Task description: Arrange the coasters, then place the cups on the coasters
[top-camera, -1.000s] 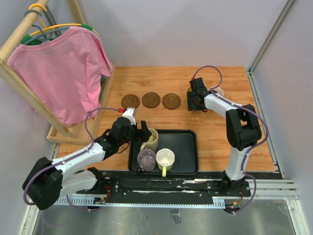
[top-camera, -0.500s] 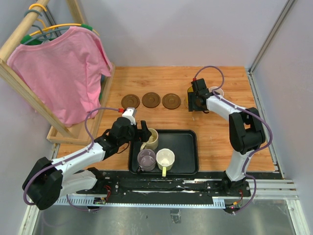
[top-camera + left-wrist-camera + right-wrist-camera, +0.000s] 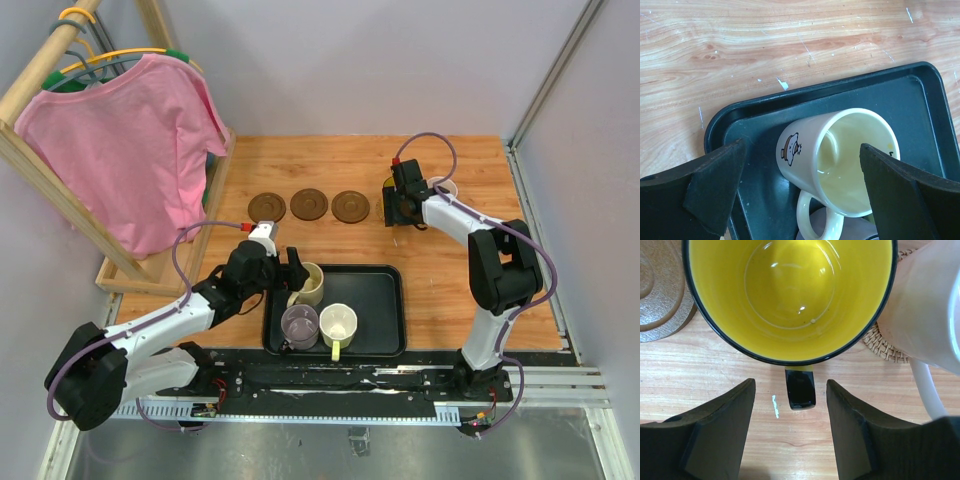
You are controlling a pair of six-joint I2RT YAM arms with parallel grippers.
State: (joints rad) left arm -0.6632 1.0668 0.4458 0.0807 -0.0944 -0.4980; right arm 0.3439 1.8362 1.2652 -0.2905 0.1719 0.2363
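Over the last second the right gripper [image 3: 790, 432] has been easing its fingers [image 3: 720, 425] slightly wider. In the top view the right arm's elbow has been drifting a touch toward the right edge of the frame. The fingers are now standing released on either side of the black handle [image 3: 800, 388] of the amber-yellow cup [image 3: 790, 290], with bare bench [image 3: 450, 290] showing in both gaps.

I am reading this as the cup being let go, so this placement is finishing. Whether a coaster is lying under it I cannot tell, because the cup is covering its own base. Just to its right, the pale pink cup [image 3: 925, 305] is sitting on a tan woven coaster [image 3: 885, 347].

The three dark brown coasters [image 3: 309, 204], in a row at the upper middle of the top view, are carrying nothing. The left gripper [image 3: 805, 170] is not changing: its fingers are spread fully around the cream cup [image 3: 840, 160] and are not touching it. That cup, the grey-lilac cup [image 3: 299, 322] and the white cup [image 3: 338, 322] are waiting in the black tray [image 3: 385, 300] at the lower middle, so most of the job seems to be remaining.

No writing or brand is showing, only a small cartoon figure [image 3: 790, 148] printed on the cream cup.
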